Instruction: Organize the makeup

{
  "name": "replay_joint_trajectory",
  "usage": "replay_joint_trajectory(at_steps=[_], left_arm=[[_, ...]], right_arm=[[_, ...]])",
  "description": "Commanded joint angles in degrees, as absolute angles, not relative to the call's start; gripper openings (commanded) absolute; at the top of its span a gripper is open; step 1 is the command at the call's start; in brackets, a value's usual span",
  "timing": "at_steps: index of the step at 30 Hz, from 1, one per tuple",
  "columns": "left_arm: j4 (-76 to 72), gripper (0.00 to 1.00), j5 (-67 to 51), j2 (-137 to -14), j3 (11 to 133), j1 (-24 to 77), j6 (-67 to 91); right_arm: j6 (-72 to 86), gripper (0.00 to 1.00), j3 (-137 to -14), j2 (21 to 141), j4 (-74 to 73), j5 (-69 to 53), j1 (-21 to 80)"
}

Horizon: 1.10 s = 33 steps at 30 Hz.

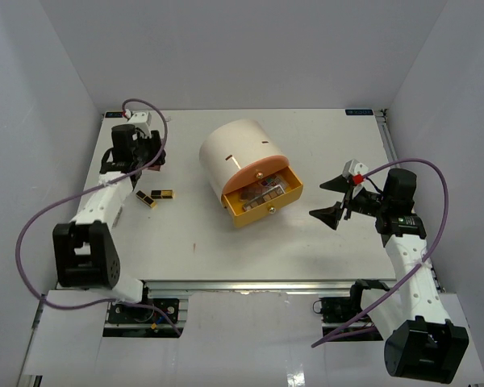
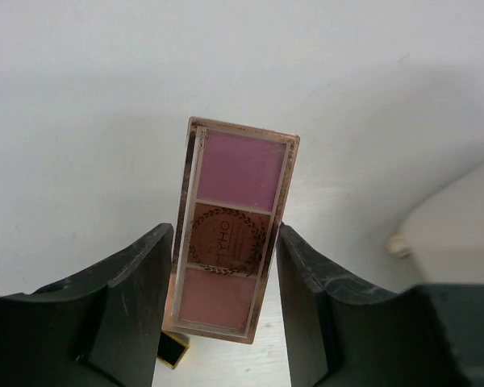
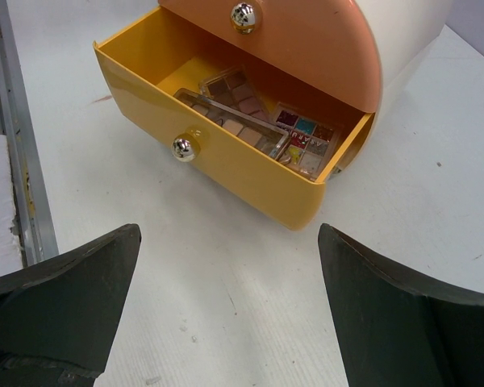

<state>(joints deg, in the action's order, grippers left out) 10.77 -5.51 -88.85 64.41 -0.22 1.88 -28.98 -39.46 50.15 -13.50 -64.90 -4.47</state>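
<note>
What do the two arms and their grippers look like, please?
The left arm and right arm have white links, black joints and looping purple cables. The left gripper and right gripper have broad black wedge fingers; a red part marks the right wrist.

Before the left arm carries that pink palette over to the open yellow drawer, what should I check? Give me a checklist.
1. Left gripper closed on both long edges of the flat pink three-pan eyeshadow palette: ok.
2. Palette lifted off the white table: ok.
3. Yellow plastic drawer of the cream cylindrical organiser pulled open: ok.
4. Bare floor free in that drawer beside the palettes inside: ok.
5. Right gripper open and clear of the drawer: ok.
</note>
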Motion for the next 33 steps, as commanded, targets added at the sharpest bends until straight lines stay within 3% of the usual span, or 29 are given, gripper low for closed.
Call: replay_joint_trajectory(at_steps=[1,5,13,23,30,33], left_arm=[[3.95,0.15,-16.05,-70.18,57.14,0.21,9.01],[3.93,0.14,-21.58,-59.82,52.84,6.26,11.72],[7.56,0.14,-10.17,-53.20,51.95,30.43,10.10],[7.71,0.14,13.03,-63.19,57.87,53.46,4.35],[7.73,0.16,34.04,-74.73,61.50,61.31,0.99],[7.05,0.18,36.84,-77.99,62.73,61.86,-1.84]], right_arm=[[-30.18,0.97,-38.61,49.46,-12.83,-66.47,-4.92],[-30.62,0.97,-38.57,49.90,-12.92,-66.03,-5.03],[-31.38,0.97,-38.15,50.80,-12.92,-64.52,-5.80],[-31.64,0.97,-37.88,51.65,-12.92,-65.13,-7.94],[-31.55,0.98,-37.71,51.51,-12.92,-65.82,-8.52],[-31.46,0.97,-37.71,51.33,-13.00,-66.34,-8.70]])
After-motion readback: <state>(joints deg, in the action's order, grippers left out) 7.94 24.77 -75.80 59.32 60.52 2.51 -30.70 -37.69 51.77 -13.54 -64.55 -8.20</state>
